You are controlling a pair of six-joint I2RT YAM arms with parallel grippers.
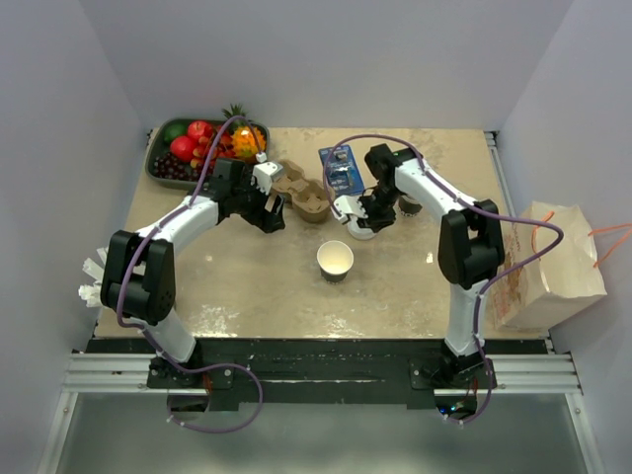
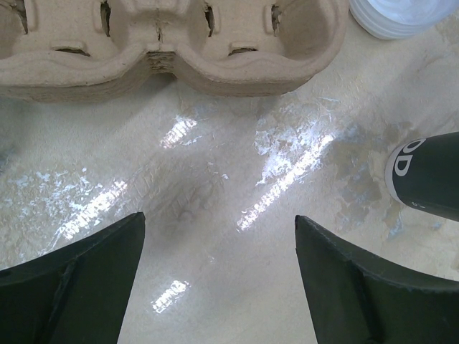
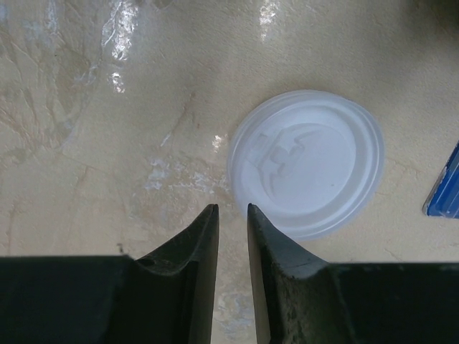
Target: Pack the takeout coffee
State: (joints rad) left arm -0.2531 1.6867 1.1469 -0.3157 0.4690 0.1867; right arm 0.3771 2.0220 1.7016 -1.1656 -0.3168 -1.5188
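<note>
The small dark-brown paper cup point(image 1: 335, 261) stands lidless on the glossy cream table point(image 1: 247, 286), its round white plastic lid point(image 3: 306, 163) flat beside the right gripper point(image 3: 233, 215), pinched nearly closed on nothing, while the left gripper point(image 2: 219, 229) gapes before the brown moulded-pulp carrier point(image 2: 165, 43).

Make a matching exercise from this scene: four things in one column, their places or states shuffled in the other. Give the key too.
1 paper cup
2 white lid
3 pulp cup carrier
4 paper bag

A at the right edge of the table
B lying flat beside the right gripper
C upright, lidless, mid-table
D just ahead of the left gripper

Pairs: 1-C, 2-B, 3-D, 4-A
</note>
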